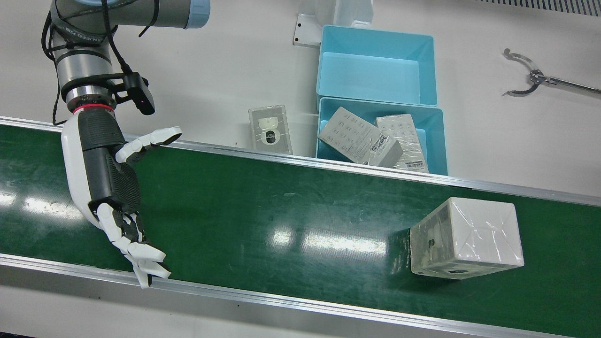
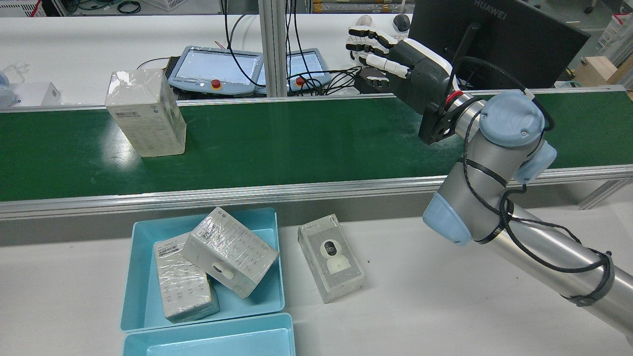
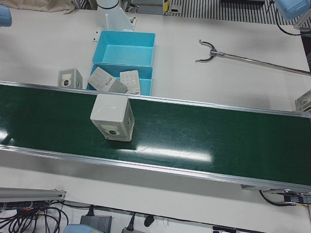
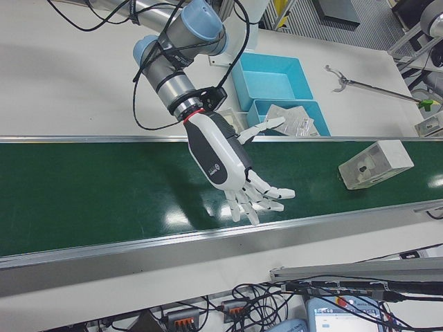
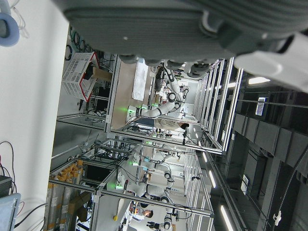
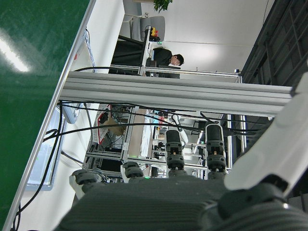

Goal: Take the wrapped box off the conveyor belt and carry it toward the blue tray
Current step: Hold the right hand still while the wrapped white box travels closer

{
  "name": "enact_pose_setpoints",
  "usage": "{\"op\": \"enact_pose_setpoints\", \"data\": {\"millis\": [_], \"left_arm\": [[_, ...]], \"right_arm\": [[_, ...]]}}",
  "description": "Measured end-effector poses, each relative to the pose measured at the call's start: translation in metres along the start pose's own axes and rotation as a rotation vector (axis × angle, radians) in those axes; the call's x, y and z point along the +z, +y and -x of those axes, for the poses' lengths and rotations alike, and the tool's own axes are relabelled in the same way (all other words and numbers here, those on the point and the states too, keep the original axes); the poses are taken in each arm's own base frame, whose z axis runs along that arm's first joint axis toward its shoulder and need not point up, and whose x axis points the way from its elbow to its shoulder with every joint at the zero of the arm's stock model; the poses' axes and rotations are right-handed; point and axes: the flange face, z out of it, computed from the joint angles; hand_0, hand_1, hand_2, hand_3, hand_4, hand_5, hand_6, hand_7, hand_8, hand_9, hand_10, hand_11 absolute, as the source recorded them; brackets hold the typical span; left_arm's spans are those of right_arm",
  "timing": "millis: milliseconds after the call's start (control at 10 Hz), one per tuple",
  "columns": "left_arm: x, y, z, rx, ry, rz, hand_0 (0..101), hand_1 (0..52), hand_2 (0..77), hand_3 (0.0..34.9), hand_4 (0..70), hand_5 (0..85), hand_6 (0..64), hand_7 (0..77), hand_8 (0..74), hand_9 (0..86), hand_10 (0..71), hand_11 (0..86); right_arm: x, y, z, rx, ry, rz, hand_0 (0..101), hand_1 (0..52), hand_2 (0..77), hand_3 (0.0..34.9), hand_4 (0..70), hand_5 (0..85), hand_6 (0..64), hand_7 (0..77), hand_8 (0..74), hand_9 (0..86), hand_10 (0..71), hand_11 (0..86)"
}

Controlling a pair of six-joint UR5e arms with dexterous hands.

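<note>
- Now, the green conveyor belt point(image 1: 281, 211) runs across the whole table.
- Blue tray point(image 1: 436, 141) sits just beside the belt, holding two boxes.
- Right hand point(image 1: 110, 188) hangs over the belt, fingers spread, empty.
- Wrapped box point(image 1: 467, 238) stands on the belt, well apart from that hand.
- Left hand point(image 5: 192, 29): fingers' state unclear.

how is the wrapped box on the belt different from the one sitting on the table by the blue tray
The wrapped box on the belt stands upright on the green conveyor; the box on the table lies flat on the white tabletop, beside the blue tray. The belt box looks bulkier and mostly plain white from the rear view, while the table box shows a camera picture facing up. Both are pale cartons in clear shiny film, and neither is touched by a robot hand.
</note>
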Motion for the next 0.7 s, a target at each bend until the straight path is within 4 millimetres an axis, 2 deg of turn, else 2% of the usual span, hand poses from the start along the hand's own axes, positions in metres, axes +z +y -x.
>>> {"op": "enact_pose_setpoints", "data": {"millis": [300, 700], "left_arm": [[0.0000, 0.0000, 0.0000, 0.000, 0.000, 0.000, 0, 0.0, 0.5, 0.0, 0.5, 0.5, 0.5, 0.5, 0.5, 0.0, 0.5, 0.0], [0.0000, 0.0000, 0.0000, 0.000, 0.000, 0.000, 0, 0.0, 1.1, 0.0, 0.5, 0.5, 0.5, 0.5, 0.5, 0.0, 0.5, 0.0]], "right_arm": [[0.0016, 0.0025, -0.0011, 0.002, -0.001, 0.004, 34, 5.4, 13.1, 30.0, 9.3, 24.5, 0.0, 20.7, 1.1, 6.0, 1.6, 2.2], [0.0018, 0.0033, -0.0015, 0.003, -0.001, 0.006, 34, 5.4, 13.1, 29.9, 8.7, 25.1, 0.0, 20.7, 1.1, 6.5, 1.6, 2.2]]}}
